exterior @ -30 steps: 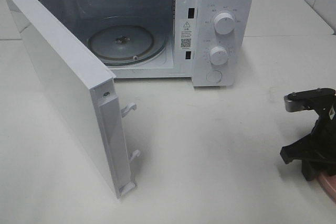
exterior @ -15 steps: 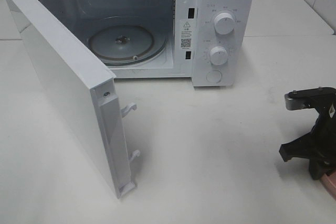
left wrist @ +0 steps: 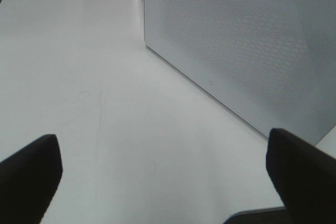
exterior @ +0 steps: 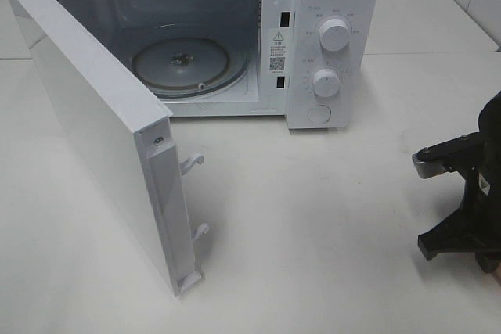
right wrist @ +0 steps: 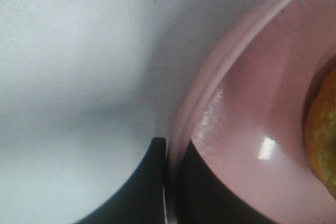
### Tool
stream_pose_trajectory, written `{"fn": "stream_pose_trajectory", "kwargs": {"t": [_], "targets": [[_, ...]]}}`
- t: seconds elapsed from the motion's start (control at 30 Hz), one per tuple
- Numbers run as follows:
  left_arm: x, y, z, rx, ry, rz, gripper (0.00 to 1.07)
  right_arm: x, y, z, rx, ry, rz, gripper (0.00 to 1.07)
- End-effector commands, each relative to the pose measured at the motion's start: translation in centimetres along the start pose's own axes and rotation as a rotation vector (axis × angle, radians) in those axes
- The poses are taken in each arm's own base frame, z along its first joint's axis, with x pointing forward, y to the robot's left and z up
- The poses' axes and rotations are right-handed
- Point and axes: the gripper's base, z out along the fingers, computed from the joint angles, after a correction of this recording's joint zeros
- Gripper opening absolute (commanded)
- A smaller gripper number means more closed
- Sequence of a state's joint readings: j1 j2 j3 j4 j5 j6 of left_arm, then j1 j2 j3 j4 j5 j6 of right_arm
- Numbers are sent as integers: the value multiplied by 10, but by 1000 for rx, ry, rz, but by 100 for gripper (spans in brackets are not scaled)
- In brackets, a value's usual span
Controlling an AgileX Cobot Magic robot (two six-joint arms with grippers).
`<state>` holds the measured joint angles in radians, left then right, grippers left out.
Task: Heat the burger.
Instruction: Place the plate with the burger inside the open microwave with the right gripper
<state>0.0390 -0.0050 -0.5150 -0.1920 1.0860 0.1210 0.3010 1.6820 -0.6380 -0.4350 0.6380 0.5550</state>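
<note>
In the right wrist view, a sliver of the burger (right wrist: 323,129) shows as a golden-brown bun at the picture's edge. It rests on a pink plate (right wrist: 252,103). My right gripper (right wrist: 169,153) is shut on the plate's rim, with one dark finger (right wrist: 139,187) outside the rim and the other on the plate's inner face. In the exterior high view only the right arm (exterior: 468,209) shows, at the table's right edge, and it hides the burger. My left gripper (left wrist: 168,182) hangs open over bare table beside the microwave door (left wrist: 247,51), holding nothing.
A white microwave (exterior: 333,44) stands at the back. Its door (exterior: 94,131) is swung wide open toward the front left. The glass turntable (exterior: 188,64) lies bare inside. White tabletop (exterior: 313,217) lies between the microwave and the right arm.
The right gripper's jaws have closed onto the pink plate's rim. The right arm has dropped lower and shifted slightly to the left, now covering the plate in the exterior high view. The left arm is still.
</note>
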Motion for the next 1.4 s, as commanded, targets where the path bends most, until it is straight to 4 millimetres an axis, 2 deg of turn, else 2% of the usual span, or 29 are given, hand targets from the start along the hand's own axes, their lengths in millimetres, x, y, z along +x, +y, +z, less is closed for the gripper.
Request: {"fn": "stream_pose_trajectory", "kwargs": {"t": [0.03, 0.67, 0.93, 1.03, 1.13, 1.4], "targets": [[0, 0, -2, 3, -29, -4, 98, 2, 2, -6, 69, -29, -40, 0], [0, 0, -2, 3, -29, -4, 98, 18, 21, -40, 207, -106, -234, 0], [0, 0, -2, 3, -29, -4, 98, 25, 17, -57, 205, -156, -268, 0], [0, 0, -2, 3, -29, -4, 98, 27, 15, -58, 214, -149, -270, 0], [0, 0, -2, 3, -29, -4, 98, 32, 13, -58, 207, -147, -268, 0], [0, 0, -2, 3, -29, -4, 98, 52, 26, -68, 206, -201, -379, 0]]}}
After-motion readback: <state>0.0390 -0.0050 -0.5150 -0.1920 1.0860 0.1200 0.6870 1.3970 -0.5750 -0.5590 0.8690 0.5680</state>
